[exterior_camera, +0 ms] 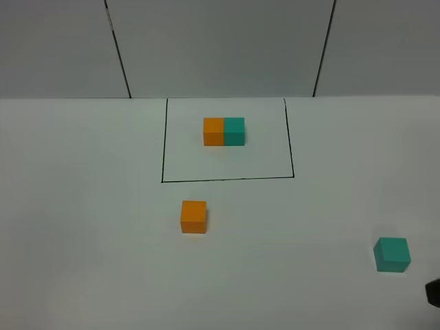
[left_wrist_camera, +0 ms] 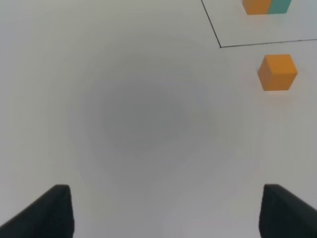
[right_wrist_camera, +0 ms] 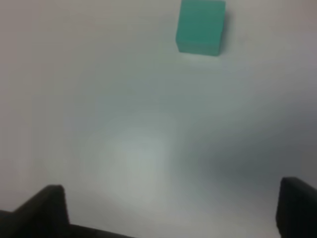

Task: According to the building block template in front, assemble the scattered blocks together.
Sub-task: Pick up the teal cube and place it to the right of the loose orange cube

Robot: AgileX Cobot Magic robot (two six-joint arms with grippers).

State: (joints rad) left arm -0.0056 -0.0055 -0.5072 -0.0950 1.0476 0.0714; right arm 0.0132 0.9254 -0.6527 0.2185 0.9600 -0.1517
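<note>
The building block template [exterior_camera: 224, 131], an orange cube joined to a teal cube, sits inside a black drawn rectangle at the back middle; part of it shows in the left wrist view [left_wrist_camera: 266, 6]. The loose orange cube [exterior_camera: 194, 216] lies in front of the frame, also in the left wrist view [left_wrist_camera: 277, 72]. The loose teal cube [exterior_camera: 392, 254] lies at the right front, also in the right wrist view [right_wrist_camera: 200, 26]. My left gripper [left_wrist_camera: 166, 210] is open and empty over bare table. My right gripper [right_wrist_camera: 173, 210] is open and empty, short of the teal cube; a dark bit of it [exterior_camera: 433, 293] shows at the right edge.
The white table [exterior_camera: 82, 227] ends at a grey panelled wall [exterior_camera: 220, 48] behind the black frame line [exterior_camera: 227, 179].
</note>
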